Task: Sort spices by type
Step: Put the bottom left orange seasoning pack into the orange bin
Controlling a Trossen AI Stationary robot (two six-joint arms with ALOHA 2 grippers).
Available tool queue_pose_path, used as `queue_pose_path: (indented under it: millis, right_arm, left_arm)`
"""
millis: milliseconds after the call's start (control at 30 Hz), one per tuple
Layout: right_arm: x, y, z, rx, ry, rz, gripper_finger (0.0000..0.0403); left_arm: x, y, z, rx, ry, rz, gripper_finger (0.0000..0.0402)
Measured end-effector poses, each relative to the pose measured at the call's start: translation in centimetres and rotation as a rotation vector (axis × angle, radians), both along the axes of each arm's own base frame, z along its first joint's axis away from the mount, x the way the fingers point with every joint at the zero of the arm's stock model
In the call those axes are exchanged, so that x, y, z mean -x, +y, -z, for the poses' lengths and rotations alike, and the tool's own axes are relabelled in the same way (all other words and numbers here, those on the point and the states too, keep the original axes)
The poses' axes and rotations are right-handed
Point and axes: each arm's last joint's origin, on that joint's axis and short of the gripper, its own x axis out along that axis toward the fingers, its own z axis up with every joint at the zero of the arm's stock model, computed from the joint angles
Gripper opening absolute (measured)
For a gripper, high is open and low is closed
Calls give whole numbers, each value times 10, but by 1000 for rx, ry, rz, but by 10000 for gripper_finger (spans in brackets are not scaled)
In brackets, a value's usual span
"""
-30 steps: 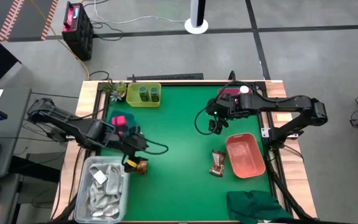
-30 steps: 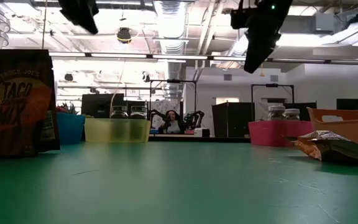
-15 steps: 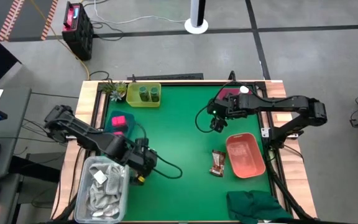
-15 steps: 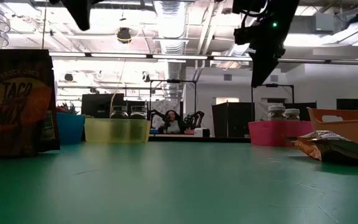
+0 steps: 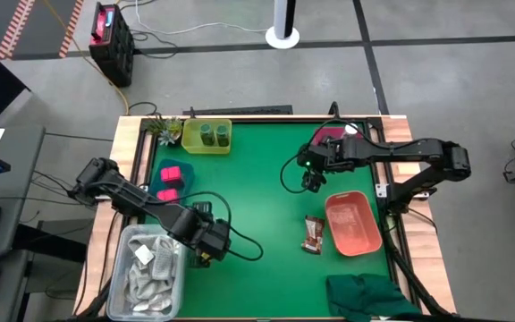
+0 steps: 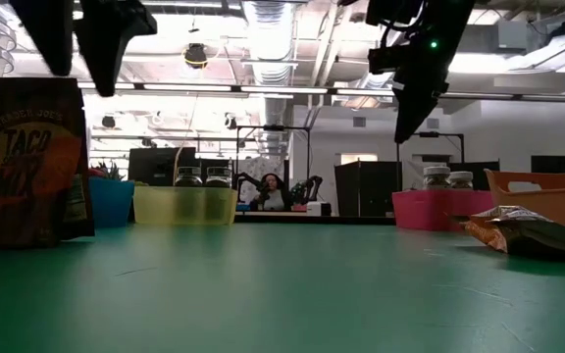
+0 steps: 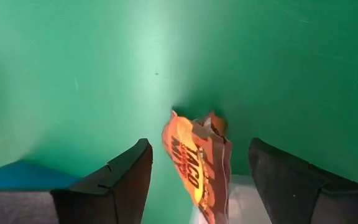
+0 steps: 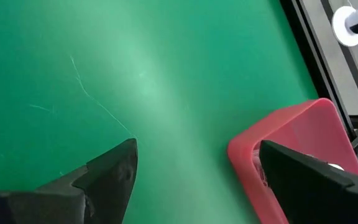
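Observation:
A brown-orange taco-mix sachet (image 7: 197,165) stands upright on its lower edge beside the clear tub (image 5: 150,264), also seen in the low view (image 6: 32,162). My left gripper (image 7: 199,146) hangs open above it, one finger on each side of its top, not touching. A second brown sachet (image 5: 313,234) lies flat next to the salmon bin (image 5: 354,222). My right gripper (image 5: 309,176) is open in the air over the mat, near the pink tray (image 8: 291,143) with the white-capped bottles (image 6: 446,179). Two green jars (image 5: 213,134) stand in a yellow tray. Pink packs (image 5: 170,176) lie in a blue tray.
The clear tub of white rags fills the near left corner. A dark green cloth (image 5: 369,295) lies at the near right corner. A small plant (image 5: 164,128) stands by the yellow tray. The middle of the green mat (image 5: 257,197) is bare.
My left gripper has swung from beside the blue tray toward the near edge and a little to the right, ending over the standing sachet. The sachet has stayed in place. My right gripper has come down slightly.

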Motion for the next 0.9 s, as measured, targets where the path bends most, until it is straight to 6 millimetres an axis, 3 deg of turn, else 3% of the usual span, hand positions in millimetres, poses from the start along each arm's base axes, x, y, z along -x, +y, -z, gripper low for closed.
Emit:
queue_pose_path:
  millis: [333, 500, 667, 900]
  right_arm:
    - [-3, 1, -1, 12, -20, -26, 360]
    - [-4, 0, -2, 15, -31, -30, 360]
    - [-4, 0, -2, 18, -30, -36, 360]
    - [-3, 0, -1, 36, 13, -97, 360]
  left_arm:
    - [2, 1, 14, 7, 27, -15, 223]
    - [3, 1, 22, 42, 62, 6, 151]
    - [2, 4, 22, 40, 65, 25, 28]
    - [-5, 18, 22, -22, 49, 63, 1]
